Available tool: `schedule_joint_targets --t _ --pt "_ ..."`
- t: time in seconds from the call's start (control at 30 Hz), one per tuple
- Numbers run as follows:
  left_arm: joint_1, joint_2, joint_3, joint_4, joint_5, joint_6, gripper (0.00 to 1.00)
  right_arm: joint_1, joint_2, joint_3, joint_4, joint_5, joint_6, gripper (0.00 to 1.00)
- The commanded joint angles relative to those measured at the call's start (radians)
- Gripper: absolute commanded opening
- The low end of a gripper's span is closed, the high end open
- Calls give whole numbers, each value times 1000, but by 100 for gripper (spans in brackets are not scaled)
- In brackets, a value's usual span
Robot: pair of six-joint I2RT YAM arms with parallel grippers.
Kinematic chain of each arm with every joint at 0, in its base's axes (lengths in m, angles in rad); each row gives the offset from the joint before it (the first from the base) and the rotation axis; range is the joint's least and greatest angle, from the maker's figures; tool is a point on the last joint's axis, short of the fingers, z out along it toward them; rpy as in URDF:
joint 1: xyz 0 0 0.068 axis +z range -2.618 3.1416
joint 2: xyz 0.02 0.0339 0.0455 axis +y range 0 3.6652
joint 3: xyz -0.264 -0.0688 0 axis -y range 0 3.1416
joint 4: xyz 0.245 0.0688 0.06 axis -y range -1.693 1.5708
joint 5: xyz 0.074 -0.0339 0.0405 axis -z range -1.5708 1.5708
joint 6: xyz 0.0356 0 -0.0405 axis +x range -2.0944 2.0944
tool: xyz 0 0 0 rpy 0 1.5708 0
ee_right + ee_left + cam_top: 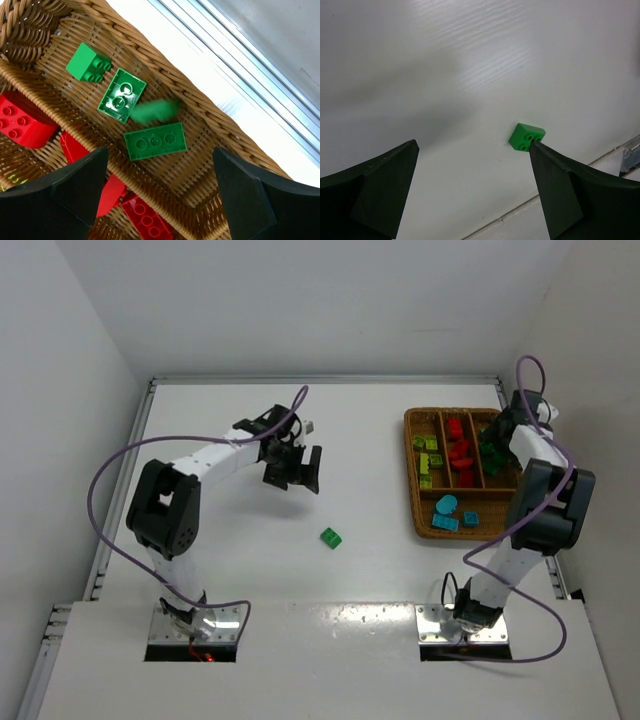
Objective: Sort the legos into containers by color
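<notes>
One green lego (331, 537) lies alone on the white table; in the left wrist view it (526, 136) sits just past my right fingertip. My left gripper (295, 468) (472, 144) is open and empty, above the table close to the left of that brick. The wicker tray (412, 472) holds yellow-green (427, 455), red (460, 455), green (492, 450) and cyan (450, 512) legos in separate compartments. My right gripper (500, 432) (160, 150) is open and empty over the green compartment, where several green bricks (155, 141) lie; one green shape (155, 111) is blurred.
A wicker divider (75, 132) separates the green compartment from the red bricks (22, 125). The tray's outer rim (210, 120) runs beside the table's metal edge rail (235, 60). A seam line (520, 210) crosses the table near the lone brick.
</notes>
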Motion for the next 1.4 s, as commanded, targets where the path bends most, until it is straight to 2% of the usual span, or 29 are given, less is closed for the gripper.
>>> schedule_joint_targets --t 0.0,0.1,0.2,0.23,0.33,0.37,0.4,0.43,0.47,0.53,0.57,0.67,0.8,1.0,1.13,1.23,1.33,1.37 --pt "-26 -69 -14 3 -59 -2 100 14 -69 46 -12 26 -12 86" --pt "-54 -82 -49 -7 -110 -14 100 57 -181 15 -3 -38 -39 82" --pt "-54 -122 -98 3 -150 -65 100 205 -305 -52 -3 -81 -96 79" --pt "-42 -131 -109 3 -162 -74 100 309 -334 -108 -12 -92 -107 79" --pt "9 -171 -148 12 -162 -108 99 480 -449 -224 19 -156 -119 79" --pt "26 -181 -158 12 -173 -108 99 588 -472 -300 31 -205 -119 79" --pt "59 -191 -167 21 -173 -123 99 641 -491 -331 42 -224 -109 79" --pt "78 -200 -179 21 -173 -140 99 699 -503 -357 42 -224 -98 79" --pt "95 -215 -179 21 -182 -149 99 824 -503 -395 42 -224 -98 79" --pt "142 -226 -189 32 -182 -172 99 955 -494 -405 8 -155 -98 79" --pt "154 -238 -189 32 -182 -172 99 1062 -464 -417 8 -137 -107 79" --pt "191 -249 -189 41 -205 -195 99 1210 -392 -439 11 -158 -116 79" --pt "227 -267 -189 41 -205 -205 99 1279 -353 -448 77 -172 -139 81" --pt "227 -267 -198 41 -176 -195 97 1288 -194 -384 129 -181 -201 81" --pt "227 -277 -207 41 -185 -195 97 1289 -109 -362 192 -135 -210 76" --pt "236 -277 -207 41 -185 -195 97 1289 -60 -344 221 -115 -219 67" --pt "236 -277 -207 41 -185 -195 97 1289 -42 -322 221 -115 -219 47" --pt "236 -287 -207 41 -185 -195 97 1289 -42 -322 221 -115 -219 33"
